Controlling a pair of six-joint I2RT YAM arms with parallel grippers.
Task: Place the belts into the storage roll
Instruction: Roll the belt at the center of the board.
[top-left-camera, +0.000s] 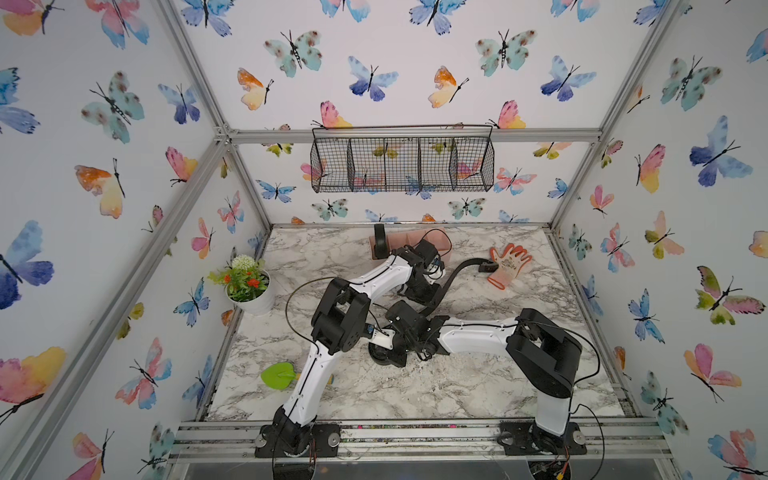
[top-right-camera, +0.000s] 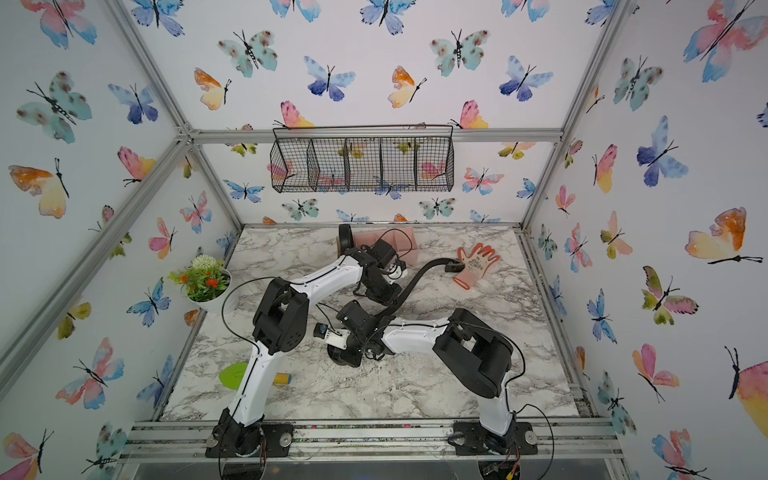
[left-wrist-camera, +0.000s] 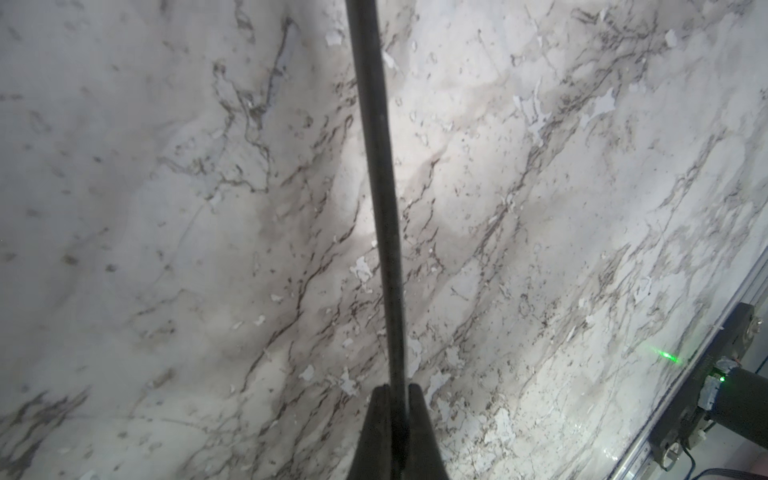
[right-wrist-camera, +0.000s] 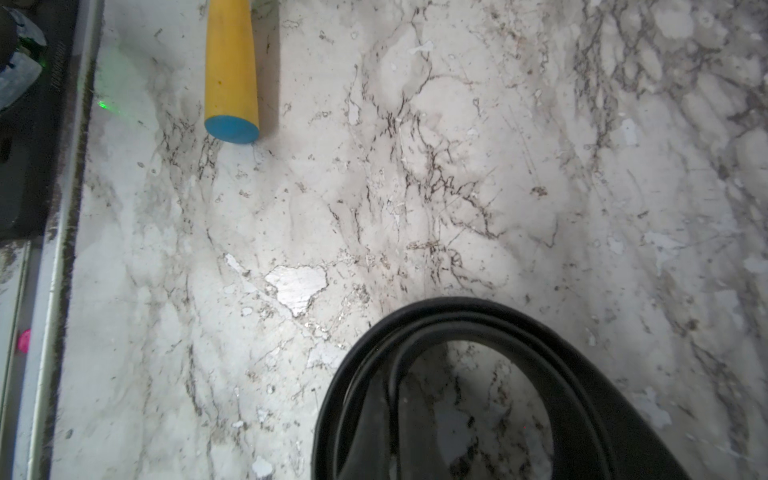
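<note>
While the left hand (left-wrist-camera: 397, 399) is clamped on the straight run of one belt (left-wrist-camera: 376, 166), the right hand (top-left-camera: 384, 351) pinches that belt's coiled end down on the table (top-left-camera: 478, 374). Its buckle (top-left-camera: 485, 266) touches the glove (top-left-camera: 509, 264). The other belt (top-left-camera: 379, 241) sits rolled up in the storage roll's (top-left-camera: 409, 239) end compartment.

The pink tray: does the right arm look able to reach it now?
Probably not directly. The left arm stretches across between the right claw and the pink tray, and the right claw is shut on a coiled belt.
</note>
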